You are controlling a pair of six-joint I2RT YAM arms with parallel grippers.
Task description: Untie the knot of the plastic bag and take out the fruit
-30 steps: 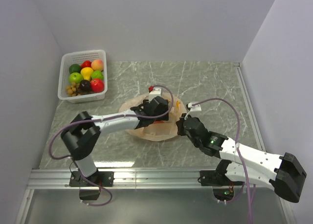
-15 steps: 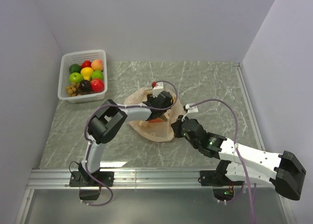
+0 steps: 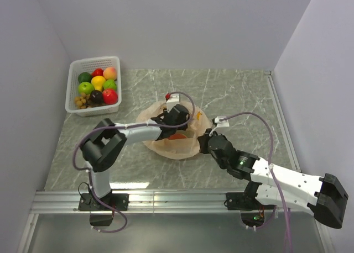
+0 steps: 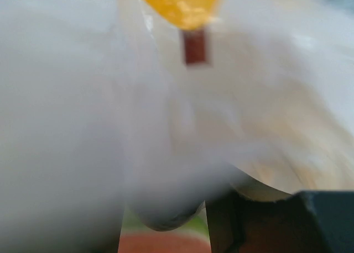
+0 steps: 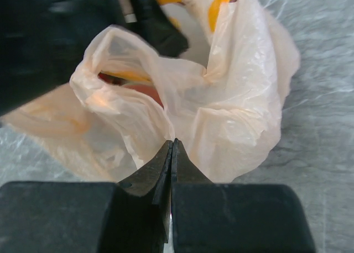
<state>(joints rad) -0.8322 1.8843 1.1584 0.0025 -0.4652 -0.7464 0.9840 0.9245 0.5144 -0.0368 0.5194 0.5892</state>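
Plastic bag (image 3: 166, 148) sits mid-table, mouth open, looks untied. R gripper (image 5: 171, 145) jaws pinch its near edge. L gripper (image 3: 176, 126) reaches inside, jaws can't tell. Red fruit (image 5: 145, 93) not yet out; white basket (image 3: 91, 110) far left holds others.

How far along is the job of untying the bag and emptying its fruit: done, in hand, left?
Done: the plastic bag gapes open, and several fruits sit in the white basket. In hand: the right gripper pinches the bag's edge while the left gripper reaches into it. Left: a red fruit inside.
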